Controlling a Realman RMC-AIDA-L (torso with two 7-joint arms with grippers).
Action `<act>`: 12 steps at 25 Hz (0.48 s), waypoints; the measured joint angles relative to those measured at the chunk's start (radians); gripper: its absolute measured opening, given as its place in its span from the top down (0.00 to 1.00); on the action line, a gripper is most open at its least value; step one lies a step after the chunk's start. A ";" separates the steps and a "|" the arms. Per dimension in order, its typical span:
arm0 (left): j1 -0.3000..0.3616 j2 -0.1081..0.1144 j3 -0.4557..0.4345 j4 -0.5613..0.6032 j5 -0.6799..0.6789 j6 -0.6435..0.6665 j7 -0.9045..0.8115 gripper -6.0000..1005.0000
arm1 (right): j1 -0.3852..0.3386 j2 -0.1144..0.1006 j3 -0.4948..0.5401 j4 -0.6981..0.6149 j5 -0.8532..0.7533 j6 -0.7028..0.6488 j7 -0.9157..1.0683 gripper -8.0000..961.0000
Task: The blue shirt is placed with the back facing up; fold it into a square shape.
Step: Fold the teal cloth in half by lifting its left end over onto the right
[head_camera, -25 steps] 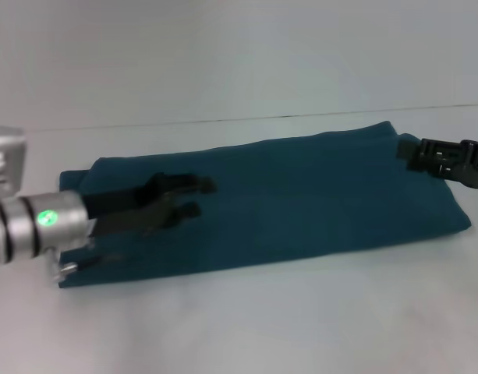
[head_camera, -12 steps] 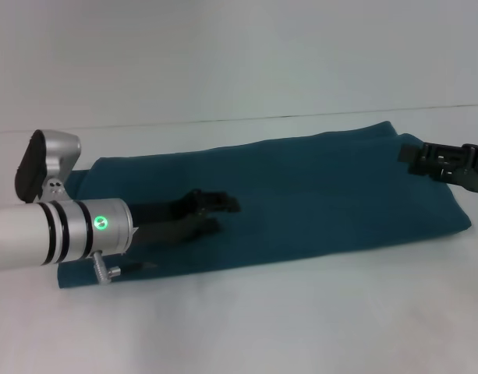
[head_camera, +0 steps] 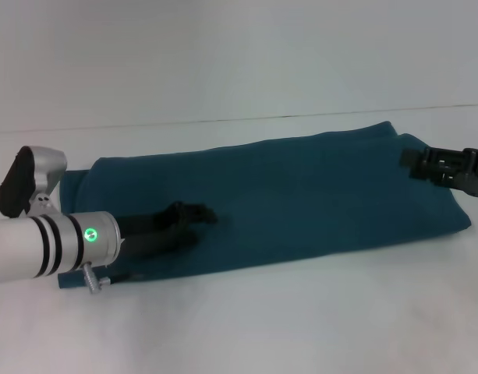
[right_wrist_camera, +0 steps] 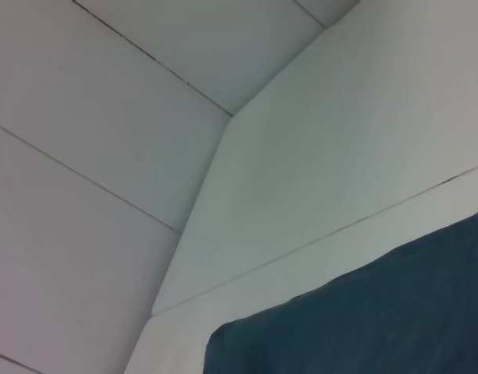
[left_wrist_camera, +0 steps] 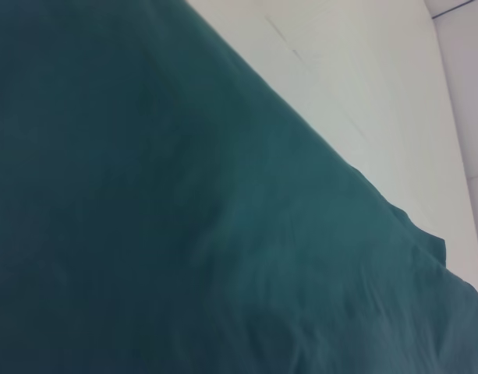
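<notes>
The blue shirt (head_camera: 301, 195) lies flat on the white table as a long folded strip running left to right. My left gripper (head_camera: 193, 224) hovers low over the strip's left part, fingers open with nothing between them. My right gripper (head_camera: 414, 164) is at the strip's far right end by its back corner, open and holding no cloth. The left wrist view is filled with the blue shirt (left_wrist_camera: 184, 234). In the right wrist view only a corner of the blue shirt (right_wrist_camera: 363, 319) shows.
Around the shirt is the white table (head_camera: 262, 319), whose back edge (head_camera: 223, 119) meets a pale wall. Bare table surface shows in front of the shirt and behind it.
My left arm first reached right along the shirt, then drew back left and lower. The right gripper drifted slightly right and down. The shirt has kept its shape.
</notes>
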 joint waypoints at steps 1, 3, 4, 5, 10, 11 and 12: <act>0.005 0.001 -0.001 0.002 -0.001 0.002 0.000 0.43 | -0.001 -0.001 0.000 0.001 0.000 0.001 0.000 0.36; 0.016 0.001 -0.006 0.019 -0.004 0.017 -0.001 0.43 | -0.002 -0.002 0.000 0.002 0.000 0.002 0.000 0.36; 0.026 0.001 -0.011 0.040 -0.009 0.038 -0.001 0.43 | -0.002 -0.002 0.000 0.002 0.000 0.002 0.001 0.36; 0.031 0.000 -0.015 0.056 -0.012 0.054 -0.001 0.43 | -0.002 -0.003 0.000 0.002 0.000 0.002 0.001 0.36; 0.039 -0.022 -0.017 0.118 -0.037 0.130 -0.003 0.43 | -0.002 -0.002 0.002 0.002 0.000 0.005 0.002 0.36; 0.031 -0.028 -0.013 0.117 -0.038 0.133 -0.003 0.43 | -0.002 -0.002 0.002 0.002 -0.001 0.007 0.002 0.36; 0.022 -0.033 -0.007 0.113 -0.037 0.134 -0.002 0.43 | -0.002 -0.001 0.001 0.002 -0.001 0.007 0.002 0.36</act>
